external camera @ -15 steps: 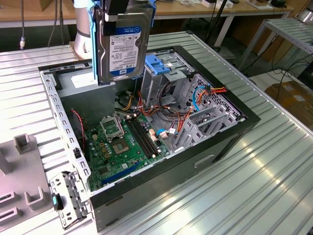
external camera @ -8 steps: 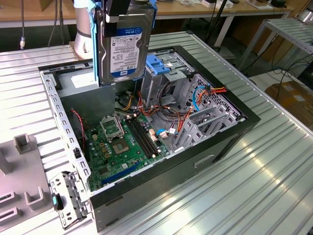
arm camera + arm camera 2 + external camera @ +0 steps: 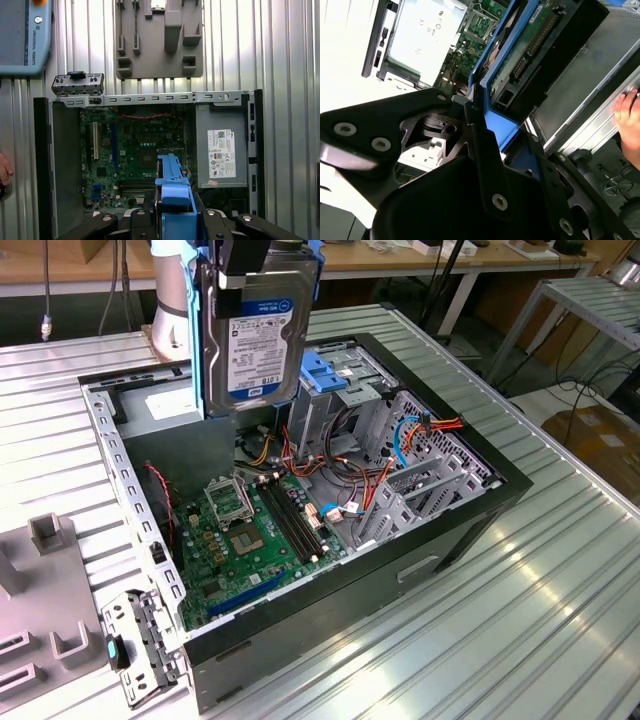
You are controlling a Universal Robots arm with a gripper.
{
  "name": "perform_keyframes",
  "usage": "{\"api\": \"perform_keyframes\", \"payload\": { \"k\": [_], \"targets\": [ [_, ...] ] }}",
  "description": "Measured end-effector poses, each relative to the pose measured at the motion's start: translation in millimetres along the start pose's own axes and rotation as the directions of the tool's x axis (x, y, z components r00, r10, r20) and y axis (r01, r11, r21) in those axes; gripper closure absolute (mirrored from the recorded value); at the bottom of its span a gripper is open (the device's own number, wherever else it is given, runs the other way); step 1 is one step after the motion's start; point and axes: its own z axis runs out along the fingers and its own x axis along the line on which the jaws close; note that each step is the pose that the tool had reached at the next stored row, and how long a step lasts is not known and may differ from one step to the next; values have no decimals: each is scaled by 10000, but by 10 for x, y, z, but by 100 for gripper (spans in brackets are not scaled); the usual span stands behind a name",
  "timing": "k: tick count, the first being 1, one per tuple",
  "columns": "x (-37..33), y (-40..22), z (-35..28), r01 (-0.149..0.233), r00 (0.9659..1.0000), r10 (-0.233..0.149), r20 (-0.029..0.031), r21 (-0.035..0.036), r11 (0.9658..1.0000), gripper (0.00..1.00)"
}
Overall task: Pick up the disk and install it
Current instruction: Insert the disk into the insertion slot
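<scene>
In the exterior view the tool (image 3: 245, 268) is closed on the upper end of the disk (image 3: 255, 335). The disk hangs upright, label towards the camera, above the far corner of the open computer case (image 3: 330, 605) on the exterior view's left. Behind and below it sits the grey power supply (image 3: 165, 405). The drive cage (image 3: 345, 415) with its blue bracket (image 3: 322, 370) stands just to the exterior view's right, and the green motherboard (image 3: 250, 535) lies nearer. The case rests on a ribbed metal worktop (image 3: 520, 620). In the second wrist view black fingers (image 3: 485, 165) grip the disk by its blue side rails, circuit-board side showing, and a person's hand (image 3: 627, 107) is near the worktop's edge. In the first wrist view the disk's blue rail stands between the fingers over the open case, with a grey fixture plate (image 3: 160, 40) on the worktop beyond it
</scene>
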Motion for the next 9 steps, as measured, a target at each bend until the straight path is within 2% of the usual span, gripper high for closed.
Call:
{"api": "perform_keyframes", "payload": {
  "k": [9],
  "targets": [
    [45, -2, 2, -1, 10000, 1, -28, 1, 10000, 63]
  ]
}}
